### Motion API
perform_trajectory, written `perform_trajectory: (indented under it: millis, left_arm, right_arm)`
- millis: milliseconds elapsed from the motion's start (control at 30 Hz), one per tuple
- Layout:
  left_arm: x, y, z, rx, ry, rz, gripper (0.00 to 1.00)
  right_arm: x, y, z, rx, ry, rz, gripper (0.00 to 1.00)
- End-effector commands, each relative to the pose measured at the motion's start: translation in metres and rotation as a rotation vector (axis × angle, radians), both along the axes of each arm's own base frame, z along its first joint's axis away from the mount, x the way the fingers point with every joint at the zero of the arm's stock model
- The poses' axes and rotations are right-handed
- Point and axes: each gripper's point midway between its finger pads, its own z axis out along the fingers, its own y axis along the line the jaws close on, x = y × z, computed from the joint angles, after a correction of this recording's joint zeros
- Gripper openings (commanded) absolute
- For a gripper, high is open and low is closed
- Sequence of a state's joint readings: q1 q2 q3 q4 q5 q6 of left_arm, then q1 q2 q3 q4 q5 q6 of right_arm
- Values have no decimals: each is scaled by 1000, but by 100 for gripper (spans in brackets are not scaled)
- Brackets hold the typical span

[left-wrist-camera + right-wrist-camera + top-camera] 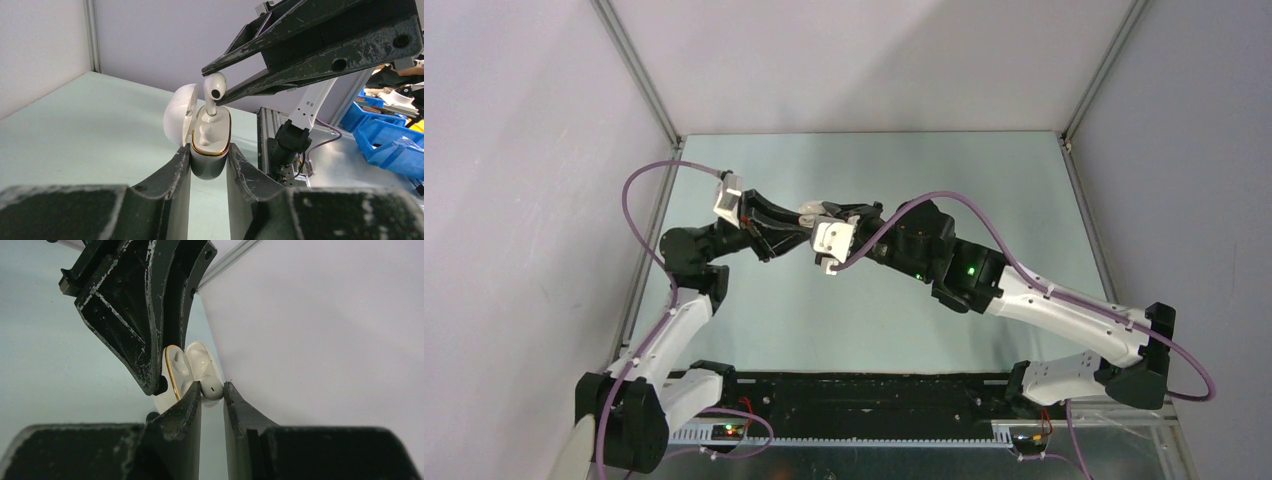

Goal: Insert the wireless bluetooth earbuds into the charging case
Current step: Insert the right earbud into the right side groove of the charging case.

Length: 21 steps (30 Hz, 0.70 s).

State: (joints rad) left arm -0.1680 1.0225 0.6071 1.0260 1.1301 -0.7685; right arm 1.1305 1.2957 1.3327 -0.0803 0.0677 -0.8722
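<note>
charging case (210,169): you have a small, glossy white, rounded case with a thin gold rim round its open mouth. Its domed lid (179,114) stands tipped back on the left of the gap, as the left wrist camera sees it.
case position: upright between the left pincer's fingertips, with the pale green desk (75,125) showing below and behind it.
earbud (215,86): glossy white, with a bulb head, a small dark oval port and a short stem pointing down. The stem's tip meets the far well of the case mouth.
earbud position: between the right pincer's tips, directly above the case.
left pincer (209,156): pressed in on the case body, one finger on each side wall.
right pincer (212,390): narrowed to a slim gap, pinching the earbud's head.
near well (204,136): a moulded white hollow on the left pincer's side of the mouth. You cannot tell whether a bud sits in it.
fingers (172,175): matte black, curved, their edges scuffed and scratched white.
pincers together: tip to tip, the right one slanting down onto the left one's load.
</note>
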Motion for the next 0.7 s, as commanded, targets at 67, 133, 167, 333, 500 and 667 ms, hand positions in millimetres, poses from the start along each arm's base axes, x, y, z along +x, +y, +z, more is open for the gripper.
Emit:
perform_trajectory:
  millis: [67,133,167,333,500,667]
  left_arm:
    - [-5,1,9,-15,-54,15,0]
    - [-5,1,10,-15,-60,17,0]
    - [-4,1,10,-15,-63,18,0]
    - [-5,1,8,-12,-69,20,0]
    - [-5,2,6,-11,-65,25,0]
    - [-3,2,5,-11,-64,30,0]
  right_arm:
    - [-11,-2,5,-19,-46,32,0]
    - [-13,-2,3,-30,-44,44,3]
    - [-14,-2,2,-34,-41,48,3]
    - [-19,0,-2,-39,-22,74,14]
    - [-21,0,-4,-42,-9,77,23]
    - [-21,1,-5,-45,-8,80,23]
